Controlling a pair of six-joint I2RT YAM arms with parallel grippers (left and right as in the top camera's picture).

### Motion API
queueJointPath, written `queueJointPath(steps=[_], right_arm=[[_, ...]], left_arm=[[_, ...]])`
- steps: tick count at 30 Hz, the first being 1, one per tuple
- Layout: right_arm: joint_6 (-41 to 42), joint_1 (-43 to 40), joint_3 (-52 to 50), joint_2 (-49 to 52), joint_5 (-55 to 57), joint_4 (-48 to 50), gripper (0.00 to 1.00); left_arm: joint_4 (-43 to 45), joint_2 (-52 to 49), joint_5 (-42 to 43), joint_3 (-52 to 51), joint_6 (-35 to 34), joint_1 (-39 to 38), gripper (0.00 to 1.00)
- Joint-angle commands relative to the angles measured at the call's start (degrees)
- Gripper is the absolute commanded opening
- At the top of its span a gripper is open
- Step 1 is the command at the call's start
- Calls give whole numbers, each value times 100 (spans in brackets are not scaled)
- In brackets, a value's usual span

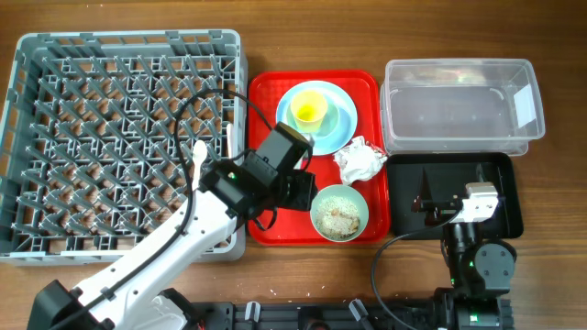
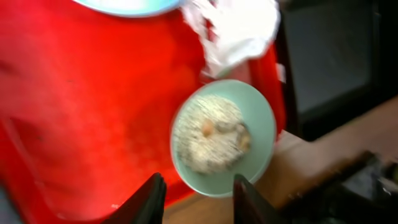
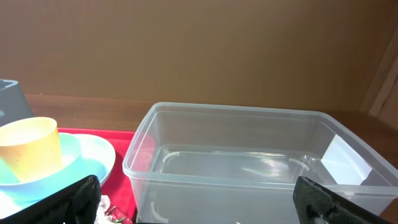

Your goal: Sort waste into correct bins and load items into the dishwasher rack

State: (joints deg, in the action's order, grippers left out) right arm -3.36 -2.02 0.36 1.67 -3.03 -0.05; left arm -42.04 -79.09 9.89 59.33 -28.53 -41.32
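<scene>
1. L gripper (image 2: 199,200): 2 fingers parted a fair gap, nothing btwn them. It hovers low over the red tray (image 1: 275,220), tips aimed at the pale green bowl (image 2: 264,124).
2. That bowl sits upright at the tray's robot-side right corner w/ a heap of beige crumbs (image 2: 208,134) inside. The L wrist view is blurred, so no finer detail.
3. The paper wad (image 1: 360,160) lies on the tray just behind the bowl, near the tray's right edge, btwn the bowl and the plate.
4. The light blue plate (image 1: 351,128) is at the tray's far end. A pale blue bowl (image 3: 71,152) sits on it, w/ the yellow cup (image 1: 309,108) upright inside.
5. R gripper (image 3: 205,208): fingers spread wide, holding nothing. It hangs over the black tray (image 1: 500,179) and faces the clear tub (image 1: 459,64).
6. The tub is right of the red tray, just behind the black tray.
7. The grey rack (image 1: 128,38) is far left, just beside the red tray. The L arm crosses its robot-side right corner.
</scene>
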Motion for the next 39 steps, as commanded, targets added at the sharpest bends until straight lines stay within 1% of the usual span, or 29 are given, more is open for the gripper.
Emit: queueJointPath(steps=[1,4,6,7,8,9,10,12,13,17,20,21,23,26,28,30,31,32,33,35,36,37,38,39], right_arm=[[-76,33,-7,0,-90,15,100],[-76,33,-7,0,-90,20,100],[-57,33,-7,0,-192,46,100],[-50,33,-7,0,-590,76,100],[-52,33,-7,0,-977,109,100],[-46,33,-7,0,-1200,146,100],[4,33,-7,0,-1484,415,100],[776,33,-7,0,-2133,1091,100],[1296,33,-7,0,-2310,1182,100],[2400,33,-7,0,-2387,861,100],[3294,33,120,0,-2710,531,100],[3392,33,247,0,-2708,337,100],[3331,33,743,7,-2656,-232,100],[3077,33,1967,369,-2240,-1263,100],[2647,33,3246,1185,-2181,-2188,100],[2409,33,4218,1941,-2184,-3005,100],[2229,33,5080,2653,-2181,-3794,100],[2124,33,5608,3119,-2184,-4288,100],[2098,33,6229,3703,-2181,-4839,100],[2155,33,6990,4524,-2225,-5445,100],[2149,33,7313,4964,-2485,-5643,100],[2153,33,7569,5556,-3254,-5724,100],[2168,35,7567,5761,-3740,-5729,100],[2146,90,7552,6065,-4277,-5724,97]], left_arm=[[-151,372,-719,179,-90,420,44],[-330,909,-717,385,-90,1110,56],[-326,1257,-726,385,-83,1482,81],[-328,1589,-841,385,-39,1880,96],[-330,1812,-949,385,-42,2170,100],[-332,1917,-979,385,-42,2319,100],[-343,2041,-977,385,-42,2492,100],[-422,2273,-977,385,-44,2822,100],[-463,2347,-977,385,-44,2924,100],[-549,2422,-977,385,-44,3025,100],[-546,2378,-977,385,-44,3025,100],[-546,2365,-977,385,-44,3025,100],[-544,2337,-977,385,-44,3025,100],[-544,2304,-977,385,-44,3025,100],[-546,2286,-977,385,-44,3025,100],[-546,2271,-977,382,-44,3025,100],[-546,2267,-977,382,-44,3025,100],[-546,2267,-977,382,-44,3025,100],[-544,2267,-977,382,-44,3025,100],[-546,2267,-977,382,-44,3025,100],[-546,2267,-977,382,-44,3025,100],[-546,2267,-977,382,-44,3025,100],[-546,2267,-977,382,-44,3025,100],[-546,2267,-977,382,-44,3025,100]])
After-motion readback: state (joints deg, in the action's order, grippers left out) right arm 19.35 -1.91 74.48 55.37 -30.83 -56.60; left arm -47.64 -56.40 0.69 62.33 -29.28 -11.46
